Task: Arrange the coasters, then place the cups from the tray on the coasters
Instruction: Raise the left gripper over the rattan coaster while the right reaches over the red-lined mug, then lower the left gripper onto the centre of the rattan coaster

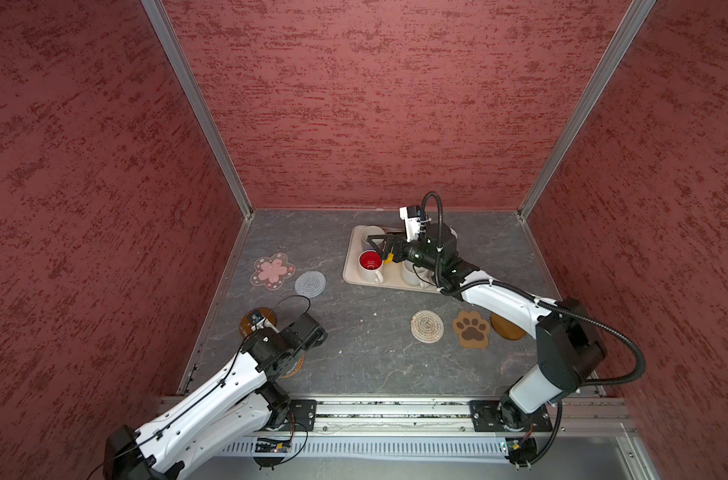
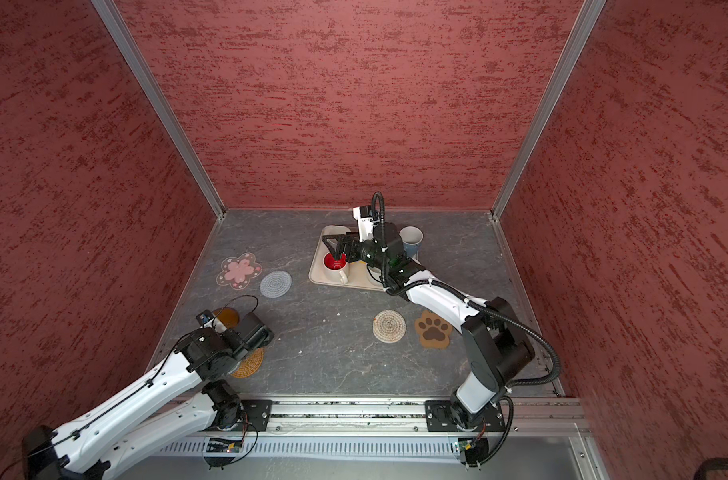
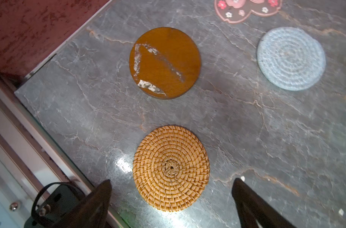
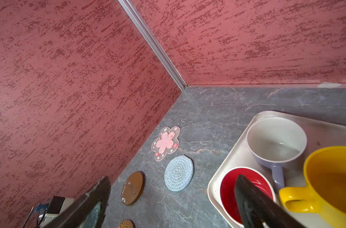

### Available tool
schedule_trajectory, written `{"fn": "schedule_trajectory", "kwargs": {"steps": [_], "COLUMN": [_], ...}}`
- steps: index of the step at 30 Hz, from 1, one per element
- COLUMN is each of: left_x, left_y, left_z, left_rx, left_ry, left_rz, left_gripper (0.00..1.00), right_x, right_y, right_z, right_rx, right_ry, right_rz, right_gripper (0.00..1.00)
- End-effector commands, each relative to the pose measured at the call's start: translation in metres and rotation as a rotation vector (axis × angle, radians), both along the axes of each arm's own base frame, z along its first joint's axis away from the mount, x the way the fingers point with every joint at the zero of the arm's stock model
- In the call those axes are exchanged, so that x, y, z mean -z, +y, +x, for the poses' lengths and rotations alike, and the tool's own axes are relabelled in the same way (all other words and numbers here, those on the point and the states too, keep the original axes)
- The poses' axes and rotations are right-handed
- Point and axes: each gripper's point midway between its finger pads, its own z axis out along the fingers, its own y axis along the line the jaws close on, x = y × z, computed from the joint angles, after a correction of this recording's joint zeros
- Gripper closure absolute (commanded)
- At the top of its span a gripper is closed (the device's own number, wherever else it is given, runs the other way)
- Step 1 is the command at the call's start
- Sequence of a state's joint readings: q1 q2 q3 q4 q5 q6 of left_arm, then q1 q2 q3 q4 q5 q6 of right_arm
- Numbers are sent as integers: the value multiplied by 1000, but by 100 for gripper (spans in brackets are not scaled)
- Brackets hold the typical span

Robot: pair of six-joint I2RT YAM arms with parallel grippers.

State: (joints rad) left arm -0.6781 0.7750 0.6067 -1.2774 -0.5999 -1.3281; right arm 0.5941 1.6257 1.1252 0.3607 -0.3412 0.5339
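The right tool [image 1: 377, 246] hangs wide open, holding nothing, over the tray [image 1: 393, 276] at the back of the surface [image 1: 354, 332], and the red cup [image 1: 370, 261] sits right under it with its handle pointing to the front. The right arm is much nearer the cups, so I think that cup is its next pick. The left tool [image 3: 171, 182] is wide open too, just above the orange coaster [image 3: 171, 167], well away from the tray.
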Motion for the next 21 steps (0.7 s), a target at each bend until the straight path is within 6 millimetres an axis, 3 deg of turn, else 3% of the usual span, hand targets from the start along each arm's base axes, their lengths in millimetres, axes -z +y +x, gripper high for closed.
{"fn": "schedule_trajectory", "kwargs": {"steps": [1,5,10,16,21], "left_x": [6,14,26,49,64], "left_y": [-5,-10,-18,-21,-21], "left_z": [5,6,12,14,14], "left_rx": [0,4,23,14,4], "left_ry": [-5,9,62,119,161], "left_rz": [-61,-122,-166,-200,-230], "left_gripper": [19,29,32,52,54], "right_x": [-15,-18,-16,-20,-16], "right_y": [-2,-5,-11,-17,-20], "right_z": [-2,-1,0,1,5], "right_rx": [-8,-9,0,7,16], "right_ry": [-54,-54,-42,-46,-38], "right_rz": [29,40,52,62,62], "right_gripper": [2,2,2,2,2]}}
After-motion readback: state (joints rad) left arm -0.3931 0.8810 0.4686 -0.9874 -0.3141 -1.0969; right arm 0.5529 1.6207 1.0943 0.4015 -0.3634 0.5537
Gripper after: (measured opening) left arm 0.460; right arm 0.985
